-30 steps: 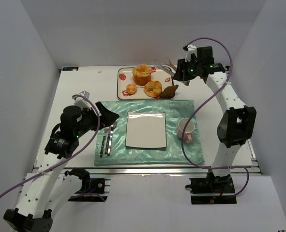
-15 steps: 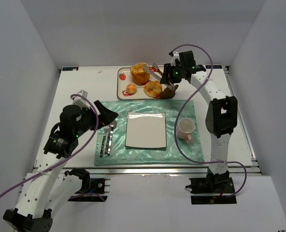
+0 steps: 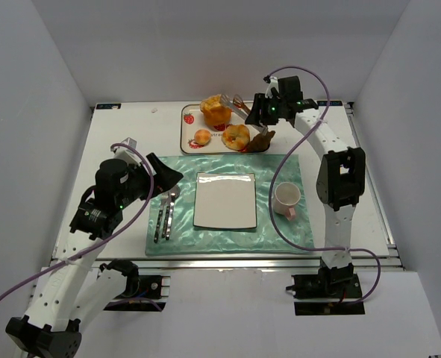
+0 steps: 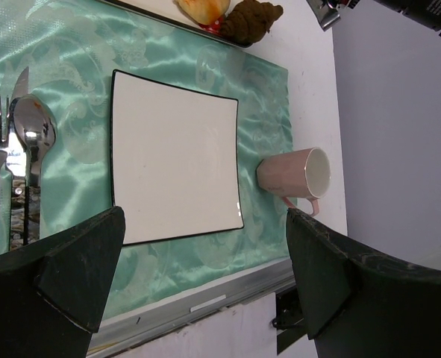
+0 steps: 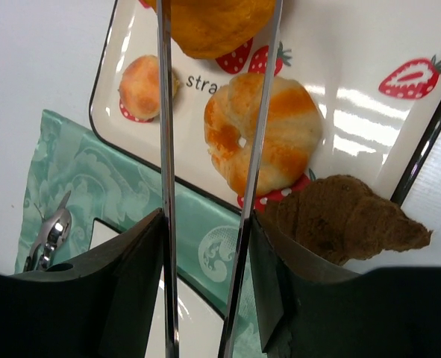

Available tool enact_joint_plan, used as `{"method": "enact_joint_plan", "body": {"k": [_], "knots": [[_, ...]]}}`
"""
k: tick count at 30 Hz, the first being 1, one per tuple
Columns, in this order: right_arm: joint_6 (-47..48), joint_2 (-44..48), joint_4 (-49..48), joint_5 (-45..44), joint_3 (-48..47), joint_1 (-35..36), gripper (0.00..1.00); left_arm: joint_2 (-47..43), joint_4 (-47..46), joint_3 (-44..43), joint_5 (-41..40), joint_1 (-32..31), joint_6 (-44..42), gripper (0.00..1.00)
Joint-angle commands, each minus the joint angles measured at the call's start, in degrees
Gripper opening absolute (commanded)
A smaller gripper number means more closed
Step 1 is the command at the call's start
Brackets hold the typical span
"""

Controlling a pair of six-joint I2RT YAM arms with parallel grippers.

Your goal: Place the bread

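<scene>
The bread (image 3: pixel 216 110), tall and golden with orange-brown sides, sits tilted over the far part of the strawberry tray (image 3: pixel 187 128). It is pinched between the tips of metal tongs (image 3: pixel 239 105). My right gripper (image 3: pixel 262 112) is part open, closing on the tongs' two arms. In the right wrist view the tongs (image 5: pixel 163 149) run up between my right gripper (image 5: pixel 205 224) fingers to the bread (image 5: pixel 213 26) at the top edge. My left gripper (image 3: pixel 165 179) hangs open and empty over the mat's left side, and the left wrist view shows it (image 4: pixel 205 216) wide apart.
On the tray (image 5: pixel 369 45) lie a flat golden bun (image 5: pixel 261 134), a small bun (image 5: pixel 145 86) and a dark brown pastry (image 5: pixel 347 216). The green mat (image 3: pixel 280 168) carries a white square plate (image 3: pixel 225 200), a pink mug (image 3: pixel 286 198) and cutlery (image 3: pixel 164 216).
My right arm moved slightly left and lower over the tray. The tongs closed on the bread, which now sits tilted and slightly shifted. The left arm stayed put.
</scene>
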State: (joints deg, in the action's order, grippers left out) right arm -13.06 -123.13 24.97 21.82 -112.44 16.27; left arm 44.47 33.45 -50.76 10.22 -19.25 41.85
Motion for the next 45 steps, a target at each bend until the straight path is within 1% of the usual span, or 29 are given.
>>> {"method": "enact_joint_plan", "body": {"k": [1, 8, 14, 19, 22, 25, 36, 45], "knots": [[-1.71, 4.2, -2.65, 2.25, 2.05, -1.15, 0.51, -0.52, -0.05, -1.88, -0.55, -0.18, 0.08, 0.98], [-1.09, 8.43, -2.82, 4.19, 7.85, -3.17, 0.5, -0.26, -1.11, -1.27, -0.02, -0.18, 0.08, 0.98], [-1.44, 9.58, -3.17, 5.6, 8.64, -3.26, 0.49, 0.0, -1.37, -1.18, 0.33, -0.18, -0.1, 0.98], [-2.41, 7.21, -3.35, 6.21, 5.14, -3.09, 0.49, 0.0, -1.55, -1.18, 0.42, -0.18, -0.1, 0.98], [-2.94, 5.1, -3.09, 4.9, 3.12, -2.48, 0.5, 0.27, -1.64, -1.27, 0.5, -0.18, -0.1, 0.98], [-3.46, 3.6, -3.17, 2.79, 2.23, -2.03, 0.51, 0.44, -1.29, -1.71, 0.24, -0.18, -0.1, 0.98], [-3.11, -0.53, -3.53, 0.06, -1.02, -1.68, 0.53, 1.41, -1.9, -1.97, 0.33, -0.18, -0.01, 0.98], [-2.76, -3.25, -3.97, 0.24, -3.22, -0.63, 0.55, 2.64, -2.25, -2.5, 0.86, -0.18, -0.1, 0.98]]}}
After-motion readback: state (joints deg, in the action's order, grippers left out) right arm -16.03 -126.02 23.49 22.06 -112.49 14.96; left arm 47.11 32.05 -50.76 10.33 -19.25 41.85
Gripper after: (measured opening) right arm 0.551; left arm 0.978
